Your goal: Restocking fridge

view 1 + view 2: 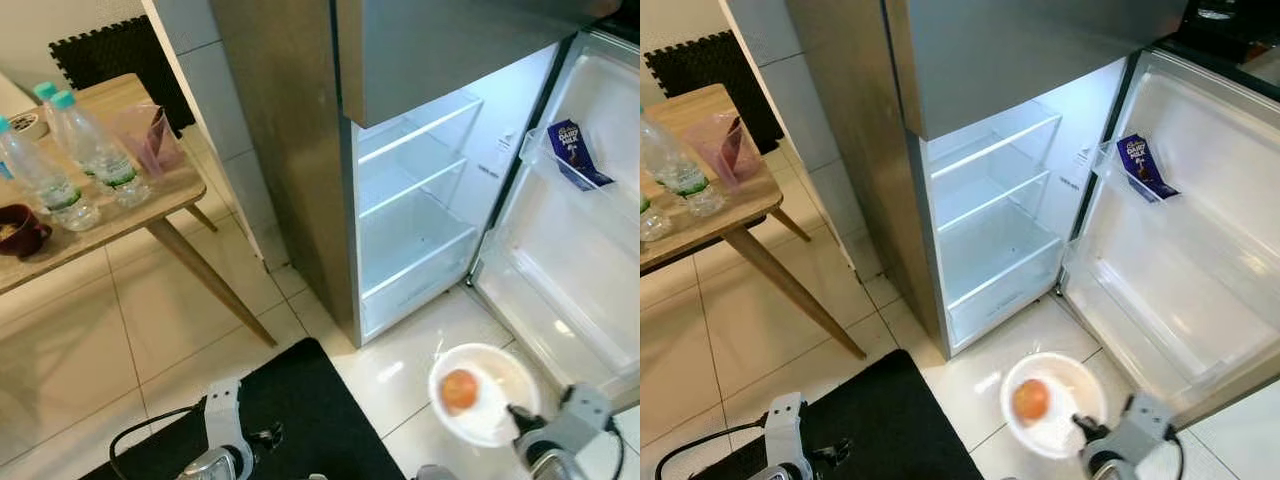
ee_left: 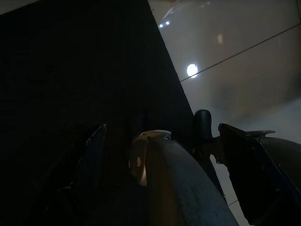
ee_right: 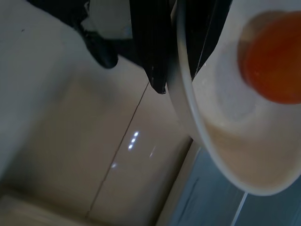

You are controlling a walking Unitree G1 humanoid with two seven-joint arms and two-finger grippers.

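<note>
Place: home kitchen.
Fridge (image 1: 300, 150): steel, door (image 1: 580, 240) open, white shelves lit.
Door shelf: blue chocolate pack (image 1: 572, 150).
Floor (image 1: 120, 330): glossy cream tiles, black mat (image 1: 290, 420).
Table (image 1: 120, 215): wooden, carries water bottles (image 1: 95, 150), dark bowl (image 1: 20, 230), pink container (image 1: 150, 135).
Wall: pale tiles behind table.

The right gripper (image 1: 522, 420), low at five o'clock, has its black fingers (image 3: 155, 56) clamped on a plate's rim, while the left arm (image 1: 225, 430) hangs idle at seven o'clock.
</note>
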